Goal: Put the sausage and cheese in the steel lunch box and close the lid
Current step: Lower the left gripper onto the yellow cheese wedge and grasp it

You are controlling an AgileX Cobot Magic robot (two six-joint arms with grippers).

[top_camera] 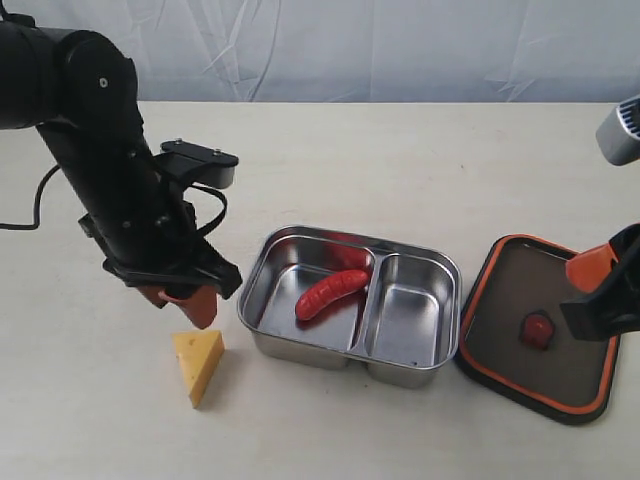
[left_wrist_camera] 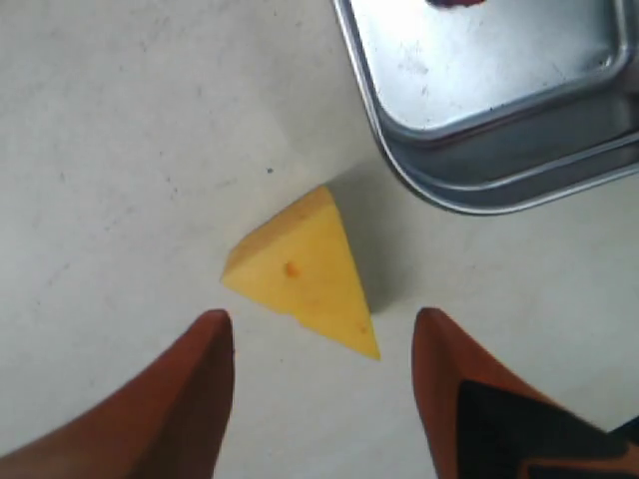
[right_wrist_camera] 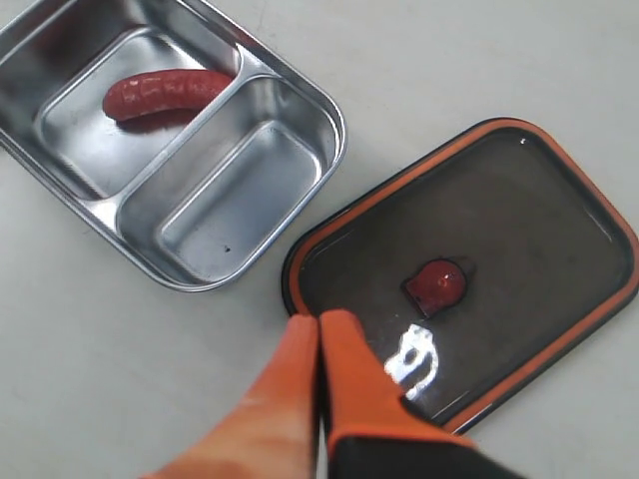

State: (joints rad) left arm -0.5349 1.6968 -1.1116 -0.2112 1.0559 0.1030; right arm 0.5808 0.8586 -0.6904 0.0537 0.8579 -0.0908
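The cheese [top_camera: 199, 364] lies on the table [top_camera: 400, 150] at lower left, just below the left gripper [top_camera: 190, 303], whose jaws stand wide and empty (the right gripper [right_wrist_camera: 318, 324], shut, is far right). The wedge's tip points toward the frame's bottom.

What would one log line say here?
sausage: in steel lunch box; cheese: on table; lid: off; left claw: open over cheese; right claw: shut
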